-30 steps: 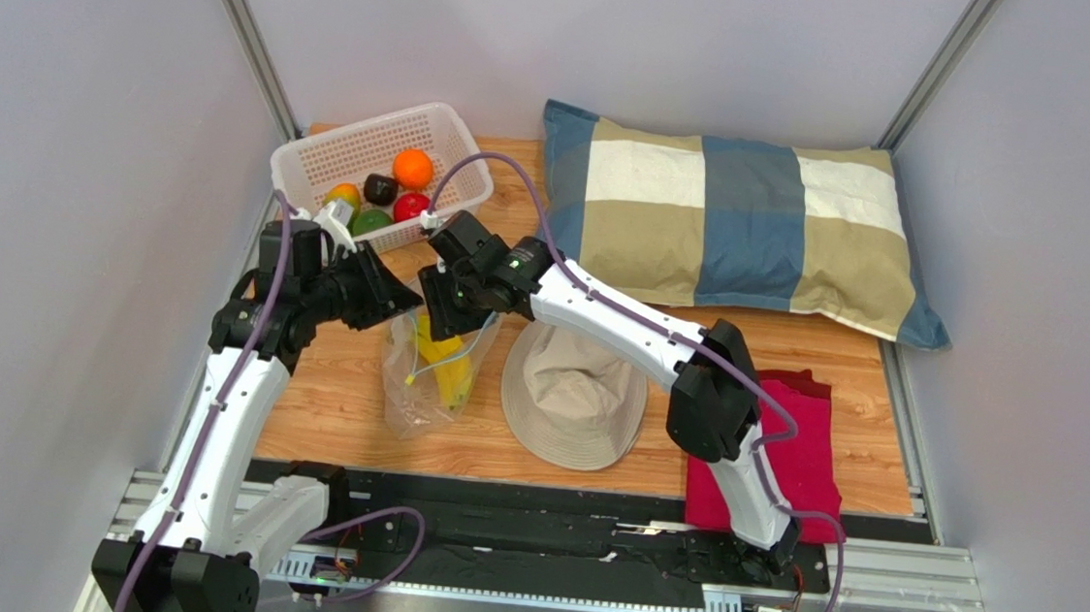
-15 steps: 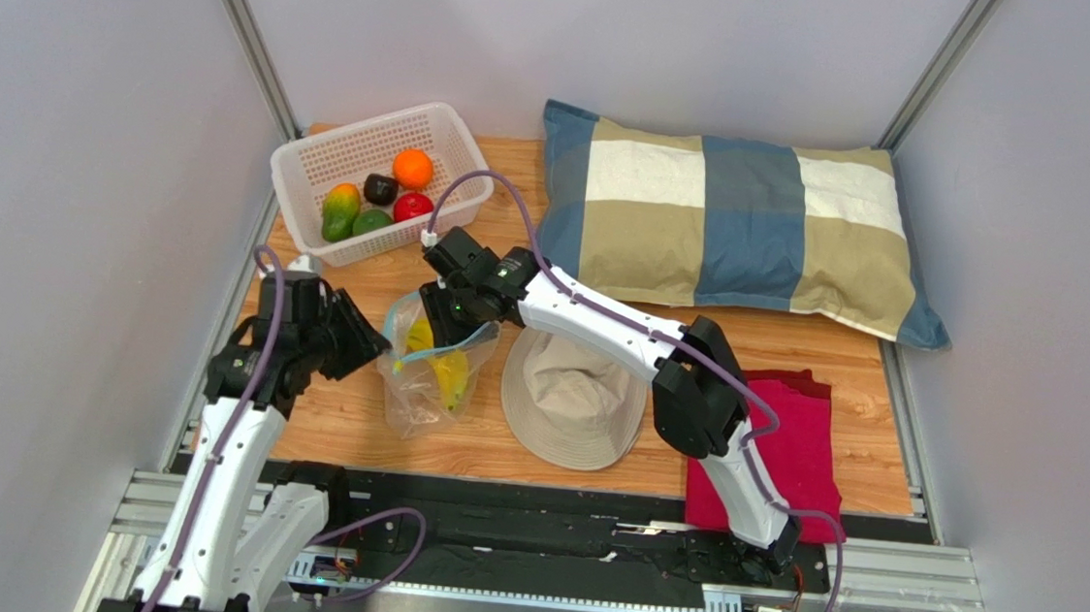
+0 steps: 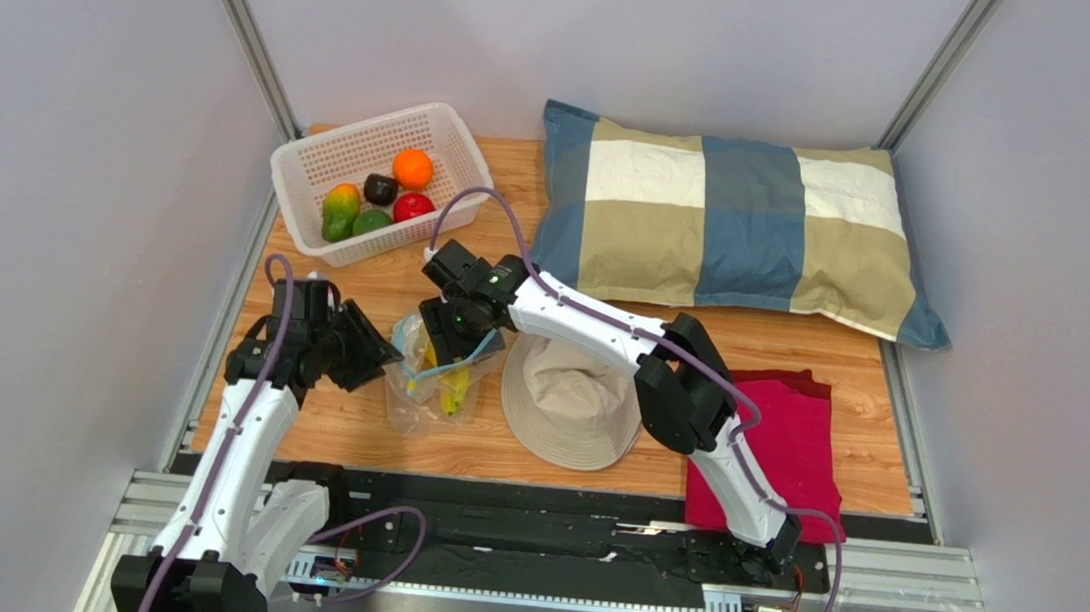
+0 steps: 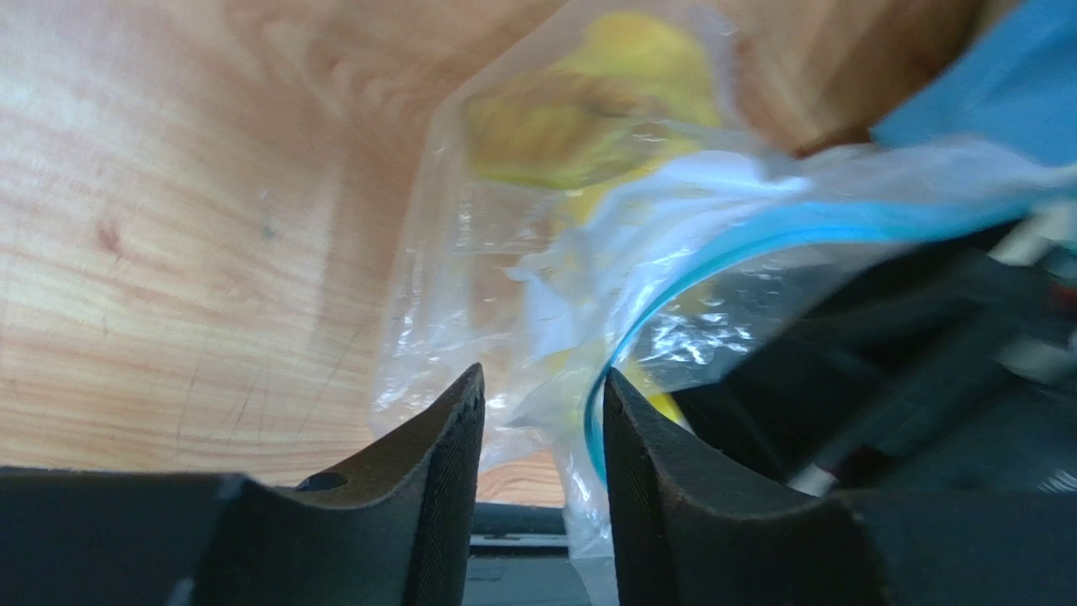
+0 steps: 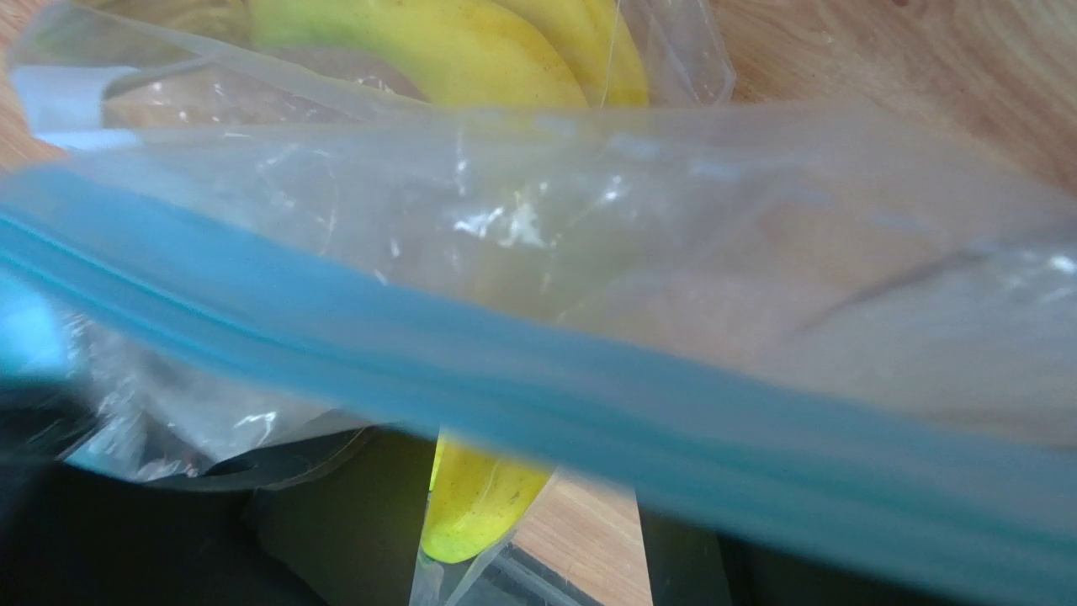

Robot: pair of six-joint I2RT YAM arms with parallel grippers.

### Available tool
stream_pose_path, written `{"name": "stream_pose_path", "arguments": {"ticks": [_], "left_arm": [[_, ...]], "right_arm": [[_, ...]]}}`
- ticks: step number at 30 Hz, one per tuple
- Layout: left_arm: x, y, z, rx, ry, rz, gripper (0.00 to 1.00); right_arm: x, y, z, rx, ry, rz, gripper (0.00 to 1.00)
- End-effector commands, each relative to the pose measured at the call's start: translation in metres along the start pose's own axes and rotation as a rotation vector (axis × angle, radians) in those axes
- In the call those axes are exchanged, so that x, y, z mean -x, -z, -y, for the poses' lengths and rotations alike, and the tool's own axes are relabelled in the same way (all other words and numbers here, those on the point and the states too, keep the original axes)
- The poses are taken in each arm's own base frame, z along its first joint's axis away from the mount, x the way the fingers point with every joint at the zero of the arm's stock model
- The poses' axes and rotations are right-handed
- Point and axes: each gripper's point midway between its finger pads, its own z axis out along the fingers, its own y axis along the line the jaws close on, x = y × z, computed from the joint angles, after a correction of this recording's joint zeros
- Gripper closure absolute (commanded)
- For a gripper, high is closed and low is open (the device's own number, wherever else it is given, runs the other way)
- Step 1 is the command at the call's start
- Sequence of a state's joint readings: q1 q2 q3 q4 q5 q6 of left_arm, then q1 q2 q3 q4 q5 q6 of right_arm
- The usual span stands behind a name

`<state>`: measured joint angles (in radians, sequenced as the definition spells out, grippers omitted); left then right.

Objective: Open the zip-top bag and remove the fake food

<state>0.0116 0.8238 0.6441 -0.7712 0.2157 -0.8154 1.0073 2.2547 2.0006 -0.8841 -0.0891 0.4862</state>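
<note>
Clear zip-top bag point(image 3: 421, 384), light blue strip point(image 5: 506, 379); yellow bananas point(image 5: 430, 44); checked blue-tan-white pillow point(image 3: 733, 219); red cloth point(image 3: 803, 443).

Bag point(image 3: 410, 386): clear, crumpled, blue zip strip bowed, on table point(image 3: 351, 430). Bananas point(image 5: 430, 44) inside. Orange point(image 3: 411, 167), apple point(image 3: 413, 207), mango point(image 3: 341, 208), green piece point(image 3: 372, 221), dark piece point(image 3: 381, 188) in basket point(image 3: 317, 157).

We see the zip-top bag point(image 3: 410, 386) as thin clear plastic, crinkled and shiny, its bananas point(image 5: 430, 44) glossy plastic. The counter point(image 3: 351, 430) is smooth grained wood, the basket point(image 3: 317, 157) white mesh plastic, the hat point(image 3: 573, 403) and pillow point(image 3: 733, 219) matt cloth.
</note>
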Motion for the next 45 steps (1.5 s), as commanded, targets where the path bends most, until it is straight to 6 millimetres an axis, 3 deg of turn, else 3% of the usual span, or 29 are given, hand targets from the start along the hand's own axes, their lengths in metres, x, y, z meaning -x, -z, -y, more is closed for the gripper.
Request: {"name": "stream_pose_path", "arguments": {"ticks": [1, 4, 6, 10, 15, 18, 21, 24, 25, 26, 28, 32, 37, 40, 43, 44, 45], "left_arm": [[0.026, 0.031, 0.052, -0.181, -0.124, 0.057, 0.47], [0.033, 0.043, 0.073, -0.250, -0.167, 0.056, 0.38], [0.044, 0.058, 0.084, -0.262, -0.236, 0.098, 0.33], [0.071, 0.078, 0.060, -0.067, -0.314, 0.219, 0.29], [0.083, 0.083, 0.050, 0.005, -0.358, 0.274, 0.22], [0.088, 0.084, 0.044, 0.048, -0.382, 0.280, 0.10], [0.085, 0.081, 0.041, 0.052, -0.377, 0.232, 0.09], [0.072, 0.072, 0.052, -0.056, -0.344, 0.161, 0.02], [0.066, 0.072, 0.068, -0.160, -0.360, 0.136, 0.01], [0.056, 0.064, 0.072, -0.213, -0.374, 0.094, 0.01], [0.040, 0.063, 0.101, -0.421, -0.418, 0.012, 0.01], [0.027, 0.048, 0.107, -0.512, -0.409, -0.070, 0.01], [0.030, 0.037, 0.122, -0.610, -0.375, -0.107, 0.01], [0.033, 0.029, 0.126, -0.625, -0.334, -0.124, 0.08], [0.035, 0.023, 0.122, -0.594, -0.318, -0.124, 0.37], [0.036, 0.021, 0.120, -0.578, -0.329, -0.120, 0.61], [0.037, 0.020, 0.118, -0.565, -0.333, -0.117, 0.70]], "right_arm": [[-0.008, -0.010, 0.000, 0.006, -0.032, -0.039, 0.41], [-0.004, -0.013, -0.009, 0.039, -0.054, -0.038, 0.42], [-0.001, -0.013, -0.013, 0.058, -0.072, -0.041, 0.53], [0.014, 0.000, -0.014, 0.078, -0.100, -0.011, 0.77], [0.047, 0.043, -0.006, 0.149, -0.234, 0.028, 1.00], [0.070, 0.067, 0.000, 0.211, -0.328, 0.061, 1.00], [0.093, 0.083, 0.004, 0.314, -0.432, 0.064, 1.00], [0.115, 0.097, 0.009, 0.405, -0.504, 0.076, 1.00], [0.117, 0.100, 0.010, 0.420, -0.510, 0.077, 1.00], [0.123, 0.105, 0.014, 0.445, -0.524, 0.080, 1.00], [0.125, 0.112, 0.016, 0.468, -0.542, 0.076, 1.00], [0.124, 0.130, 0.014, 0.559, -0.560, 0.036, 1.00], [0.114, 0.138, 0.006, 0.606, -0.543, 0.005, 0.99], [0.108, 0.137, 0.007, 0.606, -0.541, -0.006, 0.98], [0.102, 0.136, 0.004, 0.616, -0.535, -0.025, 0.96], [0.098, 0.134, 0.001, 0.618, -0.532, -0.035, 0.94], [0.094, 0.131, 0.002, 0.616, -0.536, -0.048, 0.92]]}}
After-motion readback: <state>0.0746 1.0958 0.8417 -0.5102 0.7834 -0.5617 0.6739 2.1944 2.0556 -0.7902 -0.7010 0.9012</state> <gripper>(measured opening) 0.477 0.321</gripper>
